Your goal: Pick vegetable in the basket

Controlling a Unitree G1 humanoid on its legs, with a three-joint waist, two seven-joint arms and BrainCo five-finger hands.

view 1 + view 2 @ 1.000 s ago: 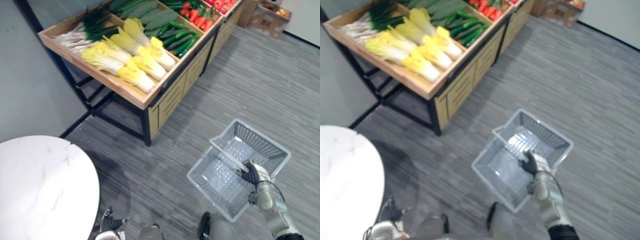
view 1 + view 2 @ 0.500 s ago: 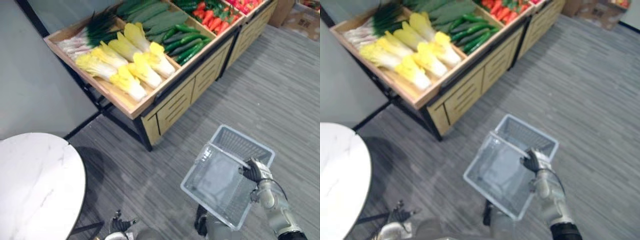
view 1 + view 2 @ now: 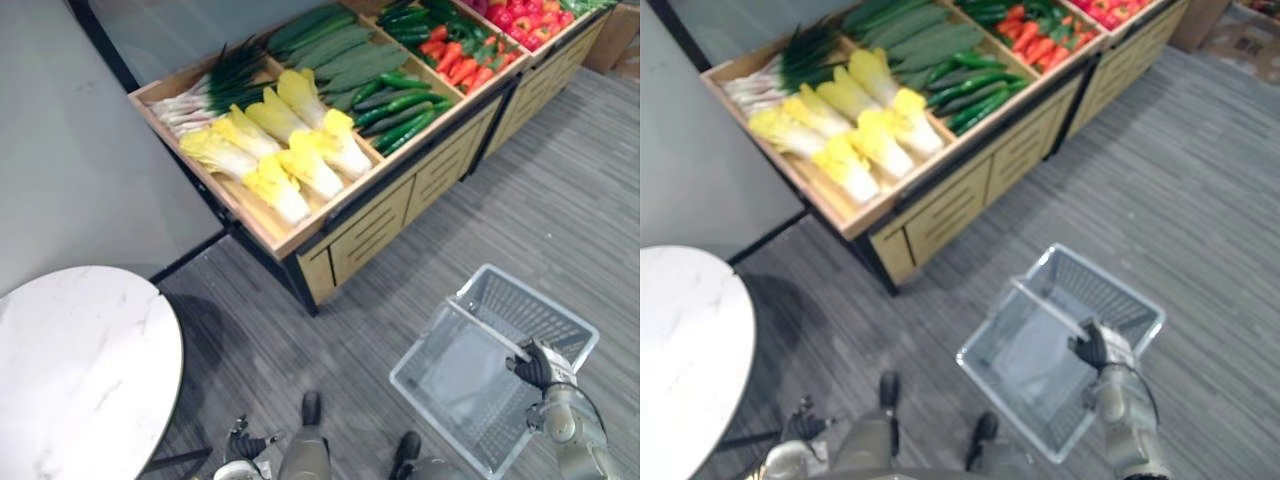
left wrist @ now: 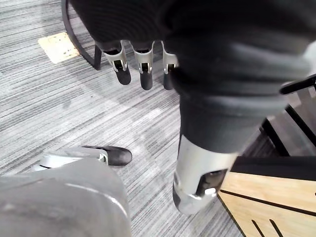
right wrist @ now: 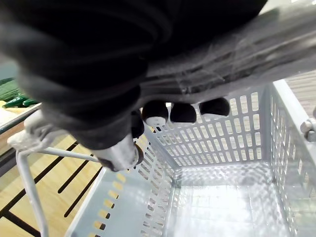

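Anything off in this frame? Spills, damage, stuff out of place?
Nothing stands out. The grey plastic mesh basket hangs empty from the right hand, whose fingers curl round its handle. The yellow-white cabbages and green cucumbers lie tidy in the compartments of the wooden stand; nothing is spilled on the grey floor. The left hand hangs relaxed.

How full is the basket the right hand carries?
Empty: the basket shows a bare mesh floor in the right wrist view, nothing inside; right hand grips its handle.

Perforated grey plastic basket; pale wood stand; glossy marble table.
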